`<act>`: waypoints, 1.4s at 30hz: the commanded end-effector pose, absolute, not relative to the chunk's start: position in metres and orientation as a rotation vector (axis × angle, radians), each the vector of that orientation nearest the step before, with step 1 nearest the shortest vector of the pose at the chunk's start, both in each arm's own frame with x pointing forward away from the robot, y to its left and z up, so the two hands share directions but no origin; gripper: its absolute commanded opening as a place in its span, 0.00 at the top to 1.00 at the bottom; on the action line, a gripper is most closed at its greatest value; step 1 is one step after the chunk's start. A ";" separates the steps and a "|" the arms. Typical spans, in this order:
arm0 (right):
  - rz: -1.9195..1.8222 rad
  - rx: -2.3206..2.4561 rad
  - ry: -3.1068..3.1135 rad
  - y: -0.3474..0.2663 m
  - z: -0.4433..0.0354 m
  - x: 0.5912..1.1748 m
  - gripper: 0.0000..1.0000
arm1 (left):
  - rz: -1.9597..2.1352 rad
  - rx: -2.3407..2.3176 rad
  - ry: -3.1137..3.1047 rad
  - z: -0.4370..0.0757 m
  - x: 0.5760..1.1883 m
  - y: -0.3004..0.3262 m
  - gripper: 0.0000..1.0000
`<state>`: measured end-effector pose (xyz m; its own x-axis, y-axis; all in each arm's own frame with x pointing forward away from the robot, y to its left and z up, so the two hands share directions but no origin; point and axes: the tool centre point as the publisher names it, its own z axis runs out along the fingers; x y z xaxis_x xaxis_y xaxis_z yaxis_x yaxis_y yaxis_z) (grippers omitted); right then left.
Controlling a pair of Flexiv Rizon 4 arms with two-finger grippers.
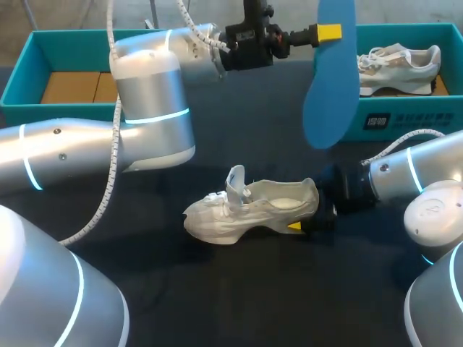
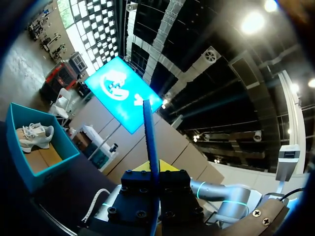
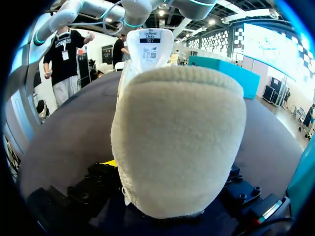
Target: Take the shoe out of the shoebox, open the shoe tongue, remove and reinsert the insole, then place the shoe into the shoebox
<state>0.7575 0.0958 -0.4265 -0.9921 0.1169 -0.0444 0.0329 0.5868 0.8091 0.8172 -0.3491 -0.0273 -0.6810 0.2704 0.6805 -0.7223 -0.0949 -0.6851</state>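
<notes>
Two risks stand out: the blue insole (image 1: 331, 87), thin, flat and bendy, is held partway along by the left gripper (image 1: 329, 32), which pinches its side edge at 1 o'clock, so it could swing, slip free, or buckle against the collar on reinsertion. The white shoe (image 1: 249, 208) lies mid-way on the dark table (image 1: 239, 289), toe to 9 o'clock, stiff tongue (image 1: 235, 181) upright, its padded fleecy heel clamped by the right gripper (image 1: 307, 225); the teal shoebox (image 1: 405, 123) sits at 2 o'clock

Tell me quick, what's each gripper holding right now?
Left gripper: closed on the blue insole, held up in the air.
Right gripper: closed on the heel of the white shoe.
</notes>
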 end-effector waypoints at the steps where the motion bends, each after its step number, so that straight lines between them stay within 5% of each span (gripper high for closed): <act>1: 1.376 0.129 2.717 0.096 -0.429 0.758 1.00 | 1.840 0.513 -1.494 -0.021 0.811 -0.348 1.00; 18: 1.376 0.129 2.717 0.096 -0.429 0.758 1.00 | 1.769 0.542 -1.539 0.030 0.751 -0.344 1.00; 42: 1.376 0.129 2.717 0.096 -0.429 0.758 1.00 | 1.766 0.670 -1.588 0.032 0.714 -0.313 1.00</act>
